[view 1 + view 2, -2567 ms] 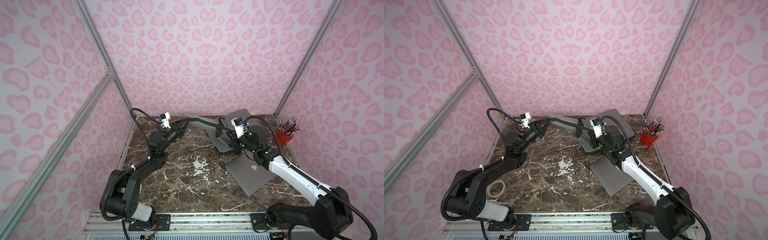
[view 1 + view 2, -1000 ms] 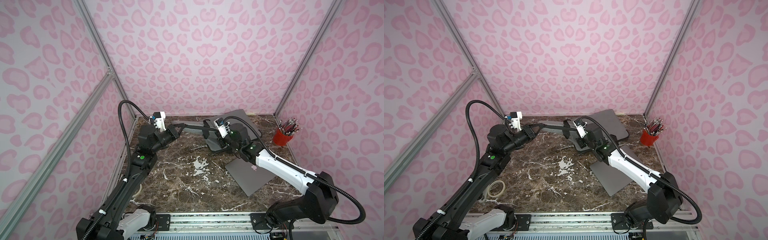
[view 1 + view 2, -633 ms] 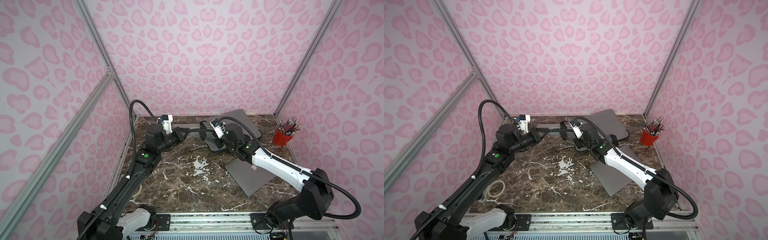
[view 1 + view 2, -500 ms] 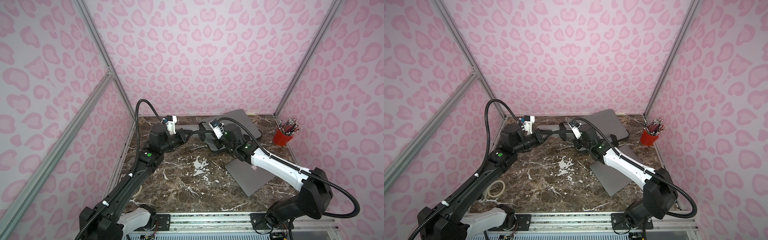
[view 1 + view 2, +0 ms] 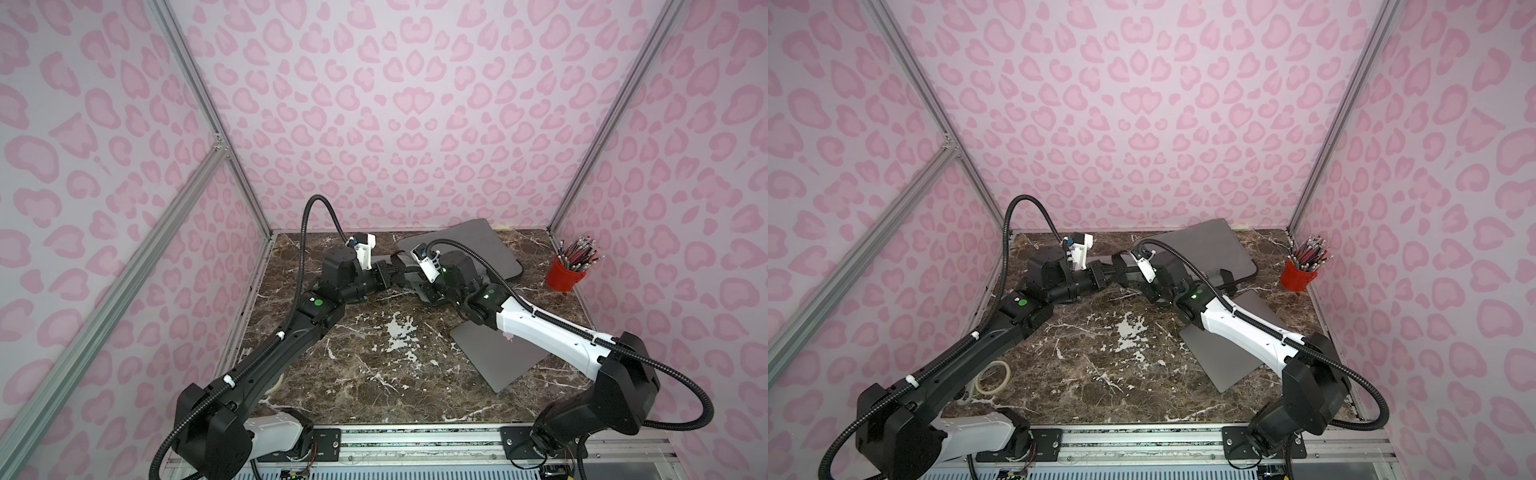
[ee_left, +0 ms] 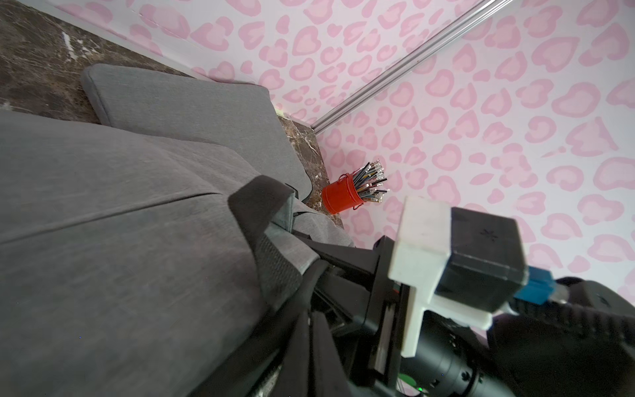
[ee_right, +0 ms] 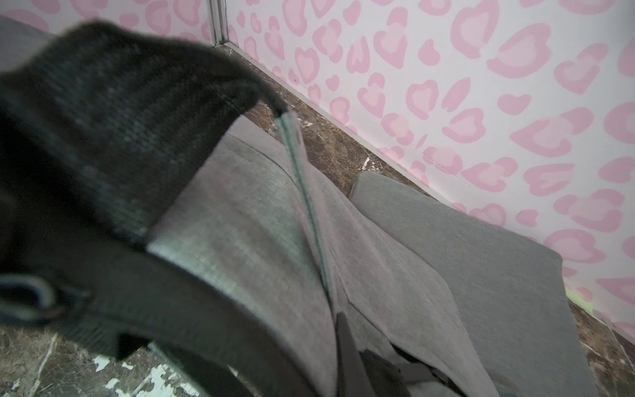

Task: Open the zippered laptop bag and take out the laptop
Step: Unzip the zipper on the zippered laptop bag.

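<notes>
The grey fabric laptop bag [image 5: 478, 245] [image 5: 1208, 249] lies at the back of the marble table, its near end lifted between my two grippers. The grey laptop [image 5: 498, 357] [image 5: 1229, 353] lies flat on the marble outside the bag, partly under my right forearm. My left gripper [image 5: 394, 271] [image 6: 311, 323] is shut on the bag's black handle strap [image 6: 275, 261]. Facing it almost tip to tip, my right gripper [image 5: 409, 272] [image 7: 348, 330] is shut on the bag's grey edge seam [image 7: 305, 192]. The strap [image 7: 113, 113] fills much of the right wrist view.
A red cup of pencils [image 5: 566, 276] [image 5: 1298, 277] [image 6: 342, 200] stands at the back right corner. A tape roll [image 5: 992, 376] lies at the front left beside my left arm. Pink patterned walls with metal posts close three sides.
My left gripper has swung right and my right gripper slightly left, so the two now nearly meet and the stretched part of the bag between them has shortened. The laptop has not moved.
</notes>
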Tool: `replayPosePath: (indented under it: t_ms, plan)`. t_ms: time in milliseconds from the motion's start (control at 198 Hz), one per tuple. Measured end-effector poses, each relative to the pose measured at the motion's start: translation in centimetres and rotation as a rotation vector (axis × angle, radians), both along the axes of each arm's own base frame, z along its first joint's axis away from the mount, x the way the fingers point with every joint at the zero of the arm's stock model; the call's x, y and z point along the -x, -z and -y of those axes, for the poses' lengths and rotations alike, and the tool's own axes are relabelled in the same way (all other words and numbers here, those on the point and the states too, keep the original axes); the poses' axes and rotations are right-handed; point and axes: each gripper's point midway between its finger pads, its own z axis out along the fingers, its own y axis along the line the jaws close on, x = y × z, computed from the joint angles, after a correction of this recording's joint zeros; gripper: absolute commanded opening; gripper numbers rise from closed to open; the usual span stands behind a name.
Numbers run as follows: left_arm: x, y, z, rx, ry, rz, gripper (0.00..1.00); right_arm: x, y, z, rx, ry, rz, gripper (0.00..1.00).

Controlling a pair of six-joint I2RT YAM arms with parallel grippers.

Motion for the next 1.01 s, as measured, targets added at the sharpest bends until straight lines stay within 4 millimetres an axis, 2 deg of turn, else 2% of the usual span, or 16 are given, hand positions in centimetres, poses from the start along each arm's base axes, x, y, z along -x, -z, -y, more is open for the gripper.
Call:
replayPosePath:
  t_ms: [338,529,615,756,1008]
  plan:
    - [-0.3,0.3,2.0,0.017,0.036,0.0,0.02,0.3,-0.1,-0.2,-0.027,-0.007,-0.016,0.0]
    - [0.3,-1.3,1.8,0.007,0.046,0.034,0.41,0.6,-0.5,-0.2,-0.042,-0.011,-0.012,0.0]
    - [1.0,-2.9,0.6,-0.007,0.033,0.082,0.47,0.7,-0.3,-0.2,-0.041,-0.013,-0.015,0.0]
    - [1.4,-4.6,-2.3,-0.049,-0.047,0.14,0.5,0.7,-0.4,-0.1,-0.042,-0.011,-0.013,0.0]
    - [2.3,-5.2,-7.4,-0.126,-0.183,0.134,0.51,0.6,-1.0,0.6,-0.055,0.0,-0.004,0.0]
